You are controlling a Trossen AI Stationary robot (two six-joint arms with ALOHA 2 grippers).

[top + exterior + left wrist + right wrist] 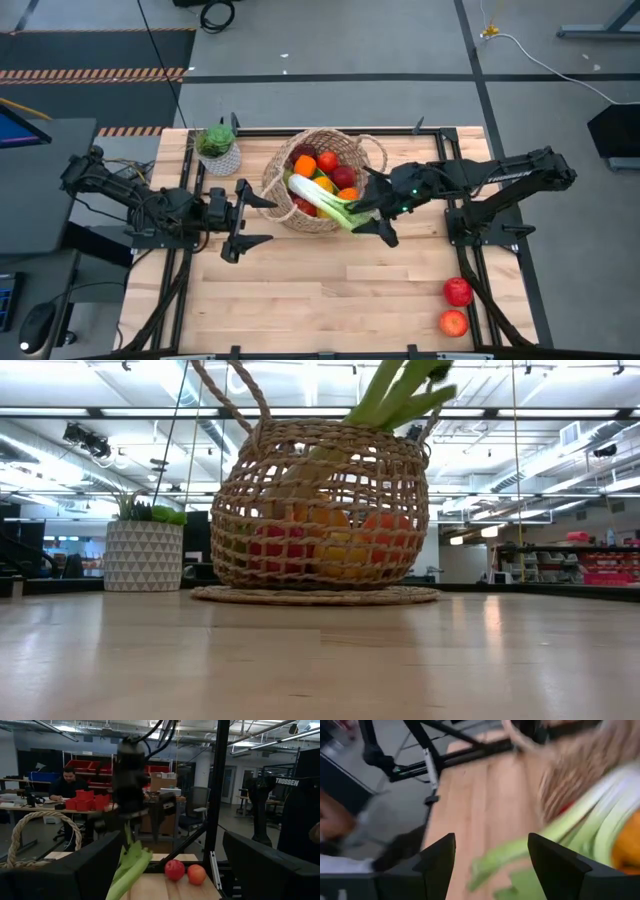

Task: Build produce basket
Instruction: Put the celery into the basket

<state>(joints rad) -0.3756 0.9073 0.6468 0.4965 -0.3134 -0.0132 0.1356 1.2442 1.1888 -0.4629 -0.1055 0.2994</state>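
Note:
The wicker basket (pixel 322 180) stands on its flat bottom (pixel 315 596) at the table's middle, holding oranges, red fruit and a lemon. A leek (pixel 325 198) lies slanted in it, its green leaves (pixel 350 215) sticking out over the near right rim and up in the low view (pixel 400 395). My right gripper (pixel 372 208) is open at those leaf tips (pixel 500 865). My left gripper (pixel 262 218) waits open just left of the basket. Two red apples (pixel 458 291) (pixel 453 323) lie on the table's near right corner. My right gripper has its open fingers (pixel 435 865) on either side of the leek's green leaf tips (pixel 485 865), coming from the table's right and slanting down. I cannot tell whether either finger touches the leaves. The leek rests in the basket and leans on its rim.
A small white pot with a green plant (pixel 218 150) stands at the far left, close to the basket. Bare wood spreads across the near half of the table (pixel 330 300). A person (pixel 70 785) sits at a desk beyond the table.

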